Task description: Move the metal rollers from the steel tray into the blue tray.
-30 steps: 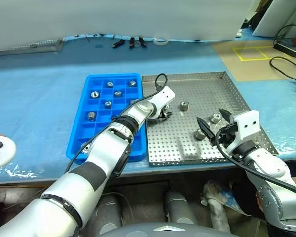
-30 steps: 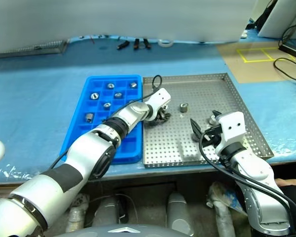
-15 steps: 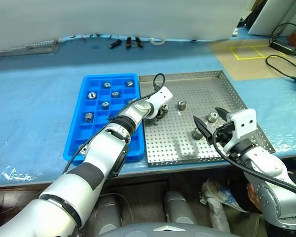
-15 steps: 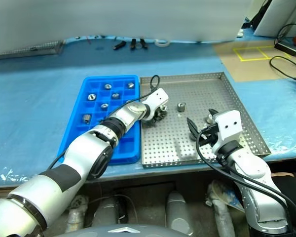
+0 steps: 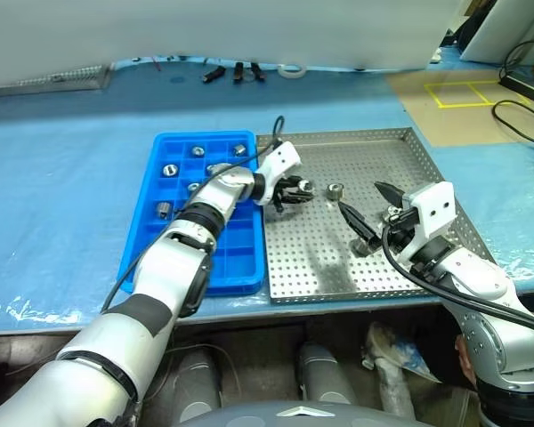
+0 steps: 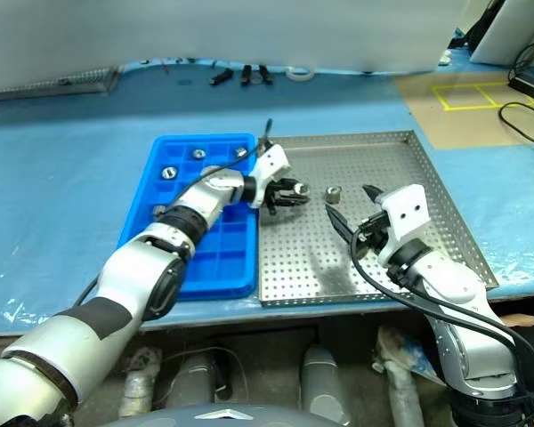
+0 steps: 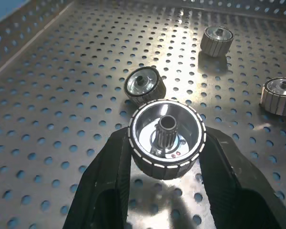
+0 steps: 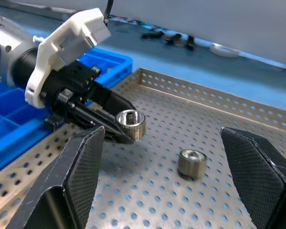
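on the surface (image 5: 62, 178), a roller (image 7: 166, 138) is clamped by the left end effector (image 5: 295, 189) above the steel tray (image 5: 400, 151); loose rollers (image 5: 335, 190) are seen near the splayed right end effector (image 5: 374, 206).

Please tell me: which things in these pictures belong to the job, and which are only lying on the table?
Belong to the job:
- metal rollers, one held in the left gripper
- steel tray
- blue tray, some rollers already inside
- right gripper, jaws open

Only lying about:
- small black tools
- white tape ring
- black cables
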Motion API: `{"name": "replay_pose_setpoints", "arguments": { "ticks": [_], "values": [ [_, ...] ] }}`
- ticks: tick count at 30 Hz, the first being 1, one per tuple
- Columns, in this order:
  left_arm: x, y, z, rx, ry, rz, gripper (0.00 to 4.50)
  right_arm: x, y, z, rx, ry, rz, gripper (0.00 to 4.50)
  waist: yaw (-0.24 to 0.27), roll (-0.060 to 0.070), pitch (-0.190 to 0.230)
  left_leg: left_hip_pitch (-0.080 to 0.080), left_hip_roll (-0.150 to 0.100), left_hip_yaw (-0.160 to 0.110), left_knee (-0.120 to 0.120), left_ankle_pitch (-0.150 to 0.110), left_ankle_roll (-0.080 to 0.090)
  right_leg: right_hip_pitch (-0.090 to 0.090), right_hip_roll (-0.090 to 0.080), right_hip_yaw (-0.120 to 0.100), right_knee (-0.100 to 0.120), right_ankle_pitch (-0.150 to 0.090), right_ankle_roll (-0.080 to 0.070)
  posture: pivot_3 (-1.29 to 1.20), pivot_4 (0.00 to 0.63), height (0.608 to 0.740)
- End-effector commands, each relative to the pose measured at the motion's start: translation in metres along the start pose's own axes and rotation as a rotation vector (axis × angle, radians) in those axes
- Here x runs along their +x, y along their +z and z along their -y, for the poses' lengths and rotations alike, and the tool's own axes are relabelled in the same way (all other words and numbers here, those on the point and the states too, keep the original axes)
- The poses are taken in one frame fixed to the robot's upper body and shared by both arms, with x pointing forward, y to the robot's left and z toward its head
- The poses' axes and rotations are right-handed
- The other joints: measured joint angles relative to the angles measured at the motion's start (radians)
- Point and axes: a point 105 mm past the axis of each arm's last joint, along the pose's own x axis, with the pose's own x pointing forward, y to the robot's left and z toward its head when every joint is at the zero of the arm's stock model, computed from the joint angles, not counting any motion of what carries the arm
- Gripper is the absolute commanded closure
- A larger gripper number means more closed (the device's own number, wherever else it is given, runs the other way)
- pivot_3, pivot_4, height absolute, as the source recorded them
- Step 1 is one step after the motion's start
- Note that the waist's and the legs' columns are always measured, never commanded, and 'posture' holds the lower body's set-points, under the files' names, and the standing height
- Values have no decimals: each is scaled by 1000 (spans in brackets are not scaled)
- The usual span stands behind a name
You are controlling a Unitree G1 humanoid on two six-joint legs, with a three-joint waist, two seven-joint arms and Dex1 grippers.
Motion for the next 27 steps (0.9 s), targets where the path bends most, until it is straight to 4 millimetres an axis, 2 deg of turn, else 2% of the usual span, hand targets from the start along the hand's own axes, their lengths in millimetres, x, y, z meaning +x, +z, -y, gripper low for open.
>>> {"name": "replay_pose_setpoints", "arguments": {
  "ticks": [1,2,6,11,14,21,27],
  "values": [
    [-28,15,2,44,-49,82,2817,6,11,-9,-7,103,37,408,11,0,0,1,0,1,0,0,0,0,0,1,0,0,0,-303,150,740],
    [-45,10,3,42,-30,88,2817,11,14,-13,-8,151,46,408,16,0,0,1,0,1,0,0,0,0,0,1,0,0,0,-268,150,740],
    [-91,1,13,23,86,91,2817,26,26,-20,-10,276,78,408,50,1,1,4,2,3,-1,0,-1,2,0,1,1,0,-1,-151,150,740],
    [-123,-2,15,-15,256,78,2817,44,33,-29,-17,391,96,408,117,1,1,3,3,2,-1,0,-6,4,0,-2,1,0,-1,-17,150,740],
    [-145,-14,24,-55,346,58,2817,56,37,-44,-20,495,112,408,131,2,1,6,2,2,-1,0,-7,6,0,-2,1,0,-1,51,150,740],
    [-158,-35,43,-119,418,9,2817,68,39,-53,-31,598,117,408,163,2,1,4,4,-2,-3,3,-11,6,2,-5,2,0,-1,143,150,740],
    [-155,-49,43,-175,468,-4,2817,72,36,-56,-34,623,113,408,177,2,1,4,6,-4,-4,4,-14,6,4,-6,3,0,-1,159,150,740]
  ]
}}
